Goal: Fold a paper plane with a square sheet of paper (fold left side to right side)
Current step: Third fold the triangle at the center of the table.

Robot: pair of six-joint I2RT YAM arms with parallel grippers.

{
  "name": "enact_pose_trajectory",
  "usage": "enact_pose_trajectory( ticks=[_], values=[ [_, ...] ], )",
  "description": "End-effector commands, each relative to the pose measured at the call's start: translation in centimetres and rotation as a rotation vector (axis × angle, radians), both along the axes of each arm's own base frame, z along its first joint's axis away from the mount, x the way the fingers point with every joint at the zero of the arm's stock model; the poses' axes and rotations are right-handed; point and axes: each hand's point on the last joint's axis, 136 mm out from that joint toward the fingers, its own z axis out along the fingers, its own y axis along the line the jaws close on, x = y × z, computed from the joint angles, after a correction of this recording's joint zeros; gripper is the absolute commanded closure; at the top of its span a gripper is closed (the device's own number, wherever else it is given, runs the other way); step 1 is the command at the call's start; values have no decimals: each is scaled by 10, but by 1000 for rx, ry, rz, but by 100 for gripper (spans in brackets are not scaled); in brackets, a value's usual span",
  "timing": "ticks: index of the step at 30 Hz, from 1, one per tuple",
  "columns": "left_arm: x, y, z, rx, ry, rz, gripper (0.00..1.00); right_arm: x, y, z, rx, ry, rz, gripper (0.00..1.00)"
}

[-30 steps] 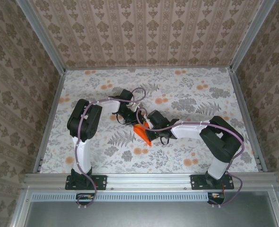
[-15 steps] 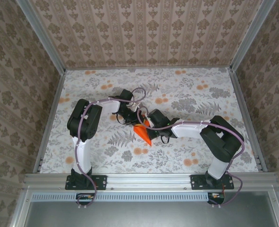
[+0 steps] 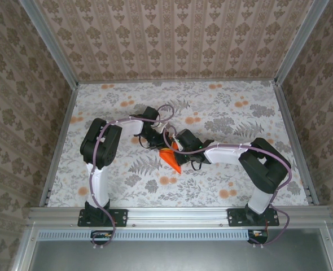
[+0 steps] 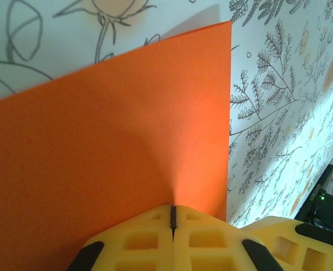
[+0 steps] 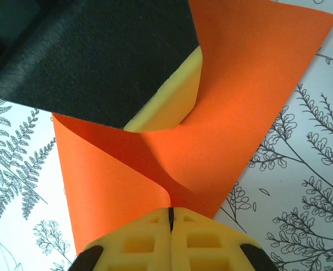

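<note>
L gripper (image 4: 172, 219) clamped shut on edge of orange square sheet of paper (image 4: 99, 147); R gripper (image 5: 169, 220) pinched tight on its curled fold; sheet sits mid-table (image 3: 228, 113), btwn both wrists, partly folded over.

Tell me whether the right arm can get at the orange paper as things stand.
Probably yes: the right gripper sits shut on a curled fold of the square sheet of paper. The left gripper is clamped on the same sheet close beside it, so any regrip looks cramped.
</note>
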Motion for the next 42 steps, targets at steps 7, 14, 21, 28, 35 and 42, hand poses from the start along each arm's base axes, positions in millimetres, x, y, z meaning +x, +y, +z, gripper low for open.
enact_pose_trajectory(
  ticks=[7, 14, 21, 28, 35, 42],
  values=[
    [-6, 4, -20, 60, 17, -16, 95, -1, -6, -15, -43, 45, -26, 100],
    [-5, 3, -11, 51, -2, -19, 89, -6, -12, -26, -70, 73, -32, 100],
    [12, 2, 28, 17, -92, -34, 78, -15, -12, -35, -78, 115, -10, 100],
    [34, 23, 57, 16, -183, 21, 74, -26, -16, -39, -104, 158, 16, 100],
    [11, 36, 76, -89, -208, 51, 83, -27, -17, -39, -114, 163, 22, 100],
    [-24, 20, 68, -175, -159, 4, 87, -27, -16, -40, -118, 168, 25, 100]
  ],
)
